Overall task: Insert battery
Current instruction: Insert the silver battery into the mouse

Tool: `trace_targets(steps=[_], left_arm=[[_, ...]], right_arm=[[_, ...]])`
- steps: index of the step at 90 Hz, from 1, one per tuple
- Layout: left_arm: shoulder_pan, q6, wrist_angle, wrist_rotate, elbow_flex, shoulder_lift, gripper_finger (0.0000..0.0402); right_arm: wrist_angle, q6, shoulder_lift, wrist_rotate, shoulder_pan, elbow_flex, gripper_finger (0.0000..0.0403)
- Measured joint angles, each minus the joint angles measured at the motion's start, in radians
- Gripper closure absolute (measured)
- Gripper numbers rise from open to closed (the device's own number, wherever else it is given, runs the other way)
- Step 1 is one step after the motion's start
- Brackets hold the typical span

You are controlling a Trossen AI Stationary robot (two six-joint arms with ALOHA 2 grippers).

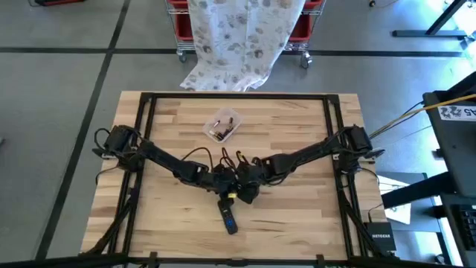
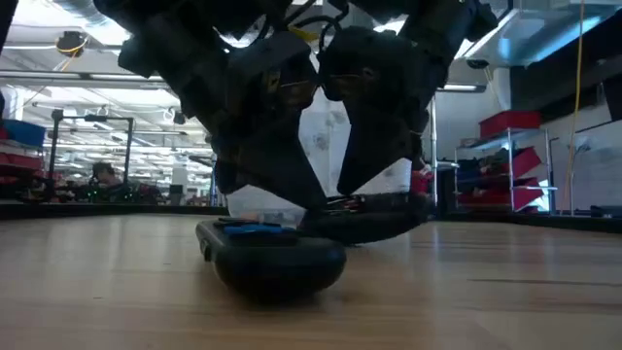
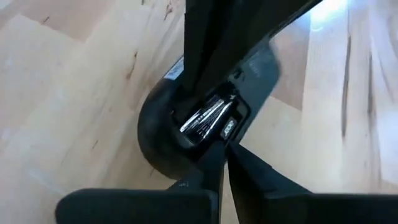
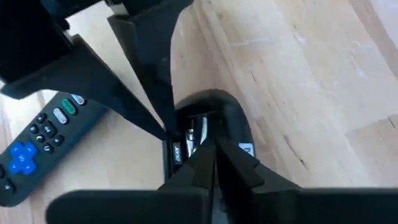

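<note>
A black remote (image 3: pixel 155 130) lies back up at the table's middle with its battery bay (image 3: pixel 208 118) uncovered. Silver batteries (image 4: pixel 194 134) lie in the bay. Both grippers meet over it, coming down from opposite sides. My left gripper (image 3: pixel 227 152) is shut, its tips at one end of the bay. My right gripper (image 4: pixel 210 149) is also shut, tips at the same end of the bay. In the high view the arms (image 1: pixel 234 186) hide this remote. My left gripper sets its shut fingertips (image 3: pixel 217 155) on the bay's end rim (image 3: pixel 229 129), slanting down from the table's left. The remote lies flat on the table. My right gripper presses its shut fingertips (image 4: pixel 202 155) down on the battery's end (image 4: pixel 191 138), slanting in from the right.
A second remote (image 1: pixel 228 217), buttons up with a blue pad (image 4: pixel 23 155), lies just nearer the table's front edge. A clear packet of batteries (image 1: pixel 223 126) sits toward the far edge. Black frame rails (image 1: pixel 141 134) run along the table's sides.
</note>
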State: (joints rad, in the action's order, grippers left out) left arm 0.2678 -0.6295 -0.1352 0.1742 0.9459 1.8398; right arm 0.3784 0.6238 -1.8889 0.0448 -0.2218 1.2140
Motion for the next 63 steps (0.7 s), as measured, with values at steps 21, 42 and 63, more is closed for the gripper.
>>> trace_targets(steps=[21,42,63], left_arm=[[0.000,-0.027,0.000,-0.003,0.000,-0.037,0.0398],[-0.002,-0.030,0.000,0.000,0.000,-0.069,0.0398],[-0.002,-0.078,0.081,-0.010,0.000,-0.072,0.0398]], right_arm=[[0.013,-0.001,0.018,-0.029,0.000,0.000,0.0402],[0.073,-0.026,0.055,-0.035,0.000,0.002,0.0402],[0.125,-0.034,0.052,-0.056,0.000,0.002,0.0402]])
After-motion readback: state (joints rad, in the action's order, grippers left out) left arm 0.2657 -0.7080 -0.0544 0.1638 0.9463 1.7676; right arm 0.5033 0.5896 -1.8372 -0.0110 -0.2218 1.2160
